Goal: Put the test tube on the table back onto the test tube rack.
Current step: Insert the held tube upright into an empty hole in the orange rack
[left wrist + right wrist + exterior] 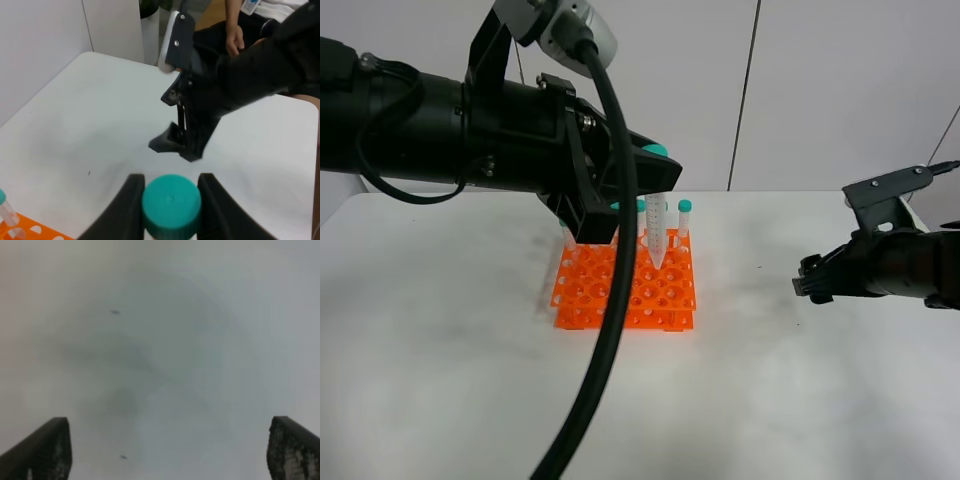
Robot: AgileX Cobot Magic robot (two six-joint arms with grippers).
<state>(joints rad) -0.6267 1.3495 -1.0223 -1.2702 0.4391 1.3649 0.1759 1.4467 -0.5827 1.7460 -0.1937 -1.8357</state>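
My left gripper [653, 160] is shut on the teal cap of the test tube [656, 232]. The tube hangs upright, its pointed tip held high and well clear of the orange test tube rack [625, 292] on the white table [460, 400]. In the left wrist view the teal cap [171, 204] sits clamped between the two fingers of the left gripper [171, 197]. My right gripper [808, 281] hovers low over the table to the right of the rack. Its jaws are open and nothing is between them in the right gripper [170, 455] view.
Other teal-capped tubes [684, 218] stand in the rack's back row. A corner of the rack [20, 230] shows in the left wrist view, along with the right arm [210, 95] and a seated person [235, 35] beyond the table's far edge.
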